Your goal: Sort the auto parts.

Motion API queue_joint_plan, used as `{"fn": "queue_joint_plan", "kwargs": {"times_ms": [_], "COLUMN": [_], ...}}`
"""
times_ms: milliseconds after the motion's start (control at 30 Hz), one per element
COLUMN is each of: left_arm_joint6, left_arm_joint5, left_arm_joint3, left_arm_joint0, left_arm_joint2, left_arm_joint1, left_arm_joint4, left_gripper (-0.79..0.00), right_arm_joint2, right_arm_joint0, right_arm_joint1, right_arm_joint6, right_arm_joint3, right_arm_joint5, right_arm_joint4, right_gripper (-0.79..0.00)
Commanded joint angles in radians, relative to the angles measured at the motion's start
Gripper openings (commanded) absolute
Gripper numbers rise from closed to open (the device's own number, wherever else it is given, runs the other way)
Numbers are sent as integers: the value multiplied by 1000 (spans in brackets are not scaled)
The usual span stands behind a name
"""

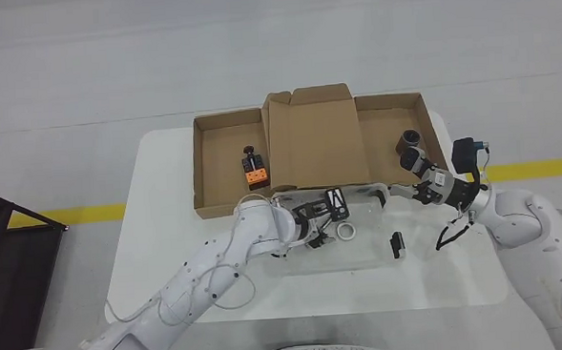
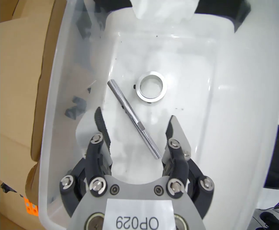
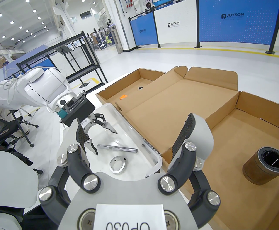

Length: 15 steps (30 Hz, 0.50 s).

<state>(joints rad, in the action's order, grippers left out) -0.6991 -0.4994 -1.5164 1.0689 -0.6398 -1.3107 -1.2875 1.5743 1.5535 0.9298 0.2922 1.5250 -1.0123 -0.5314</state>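
Note:
A clear plastic tray (image 1: 369, 186) sits in front of a three-bay cardboard box (image 1: 312, 135). In it lie a steel rod (image 2: 122, 100) and a metal ring (image 2: 151, 86). My left gripper (image 2: 135, 115) hangs open just above the rod, one finger on each side, touching nothing. The right wrist view has the same left gripper (image 3: 102, 128) over the rod (image 3: 116, 148) and ring (image 3: 117, 164). My right gripper (image 3: 135, 124) is open and empty at the tray's right end, by the box's right bay. There a dark cylinder (image 3: 260, 165) stands.
An orange part (image 1: 253, 174) with a black piece lies in the box's left bay. The middle bay's flaps stand up (image 1: 308, 98). A small black part (image 1: 396, 244) lies near the tray's right front. A black metal rack (image 1: 6, 213) stands left of the table.

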Motion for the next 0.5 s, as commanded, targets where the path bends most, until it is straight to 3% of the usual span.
{"fn": "queue_joint_plan", "kwargs": {"times_ms": [0, 133, 233, 333, 467], "left_arm_joint6": [34, 64, 70, 72, 65], "left_arm_joint5": [48, 139, 199, 225, 239], "left_arm_joint3": [31, 75, 106, 138, 181], "left_arm_joint0": [-14, -34, -42, -45, -53], "left_arm_joint2": [23, 65, 89, 96, 94], "left_arm_joint1": [-14, -40, -56, -68, -80], "left_arm_joint4": [-10, -60, -97, -85, -65], "left_gripper": [0, -9, -129, -311, -397], "right_arm_joint2": [0, 0, 0, 0, 0], "right_arm_joint0": [0, 0, 0, 0, 0], "right_arm_joint1": [0, 0, 0, 0, 0], "right_arm_joint6": [0, 0, 0, 0, 0], "right_arm_joint3": [0, 0, 0, 0, 0], "right_arm_joint5": [0, 0, 0, 0, 0], "right_arm_joint4": [0, 0, 0, 0, 0], "right_gripper": [0, 0, 0, 0, 0]}}
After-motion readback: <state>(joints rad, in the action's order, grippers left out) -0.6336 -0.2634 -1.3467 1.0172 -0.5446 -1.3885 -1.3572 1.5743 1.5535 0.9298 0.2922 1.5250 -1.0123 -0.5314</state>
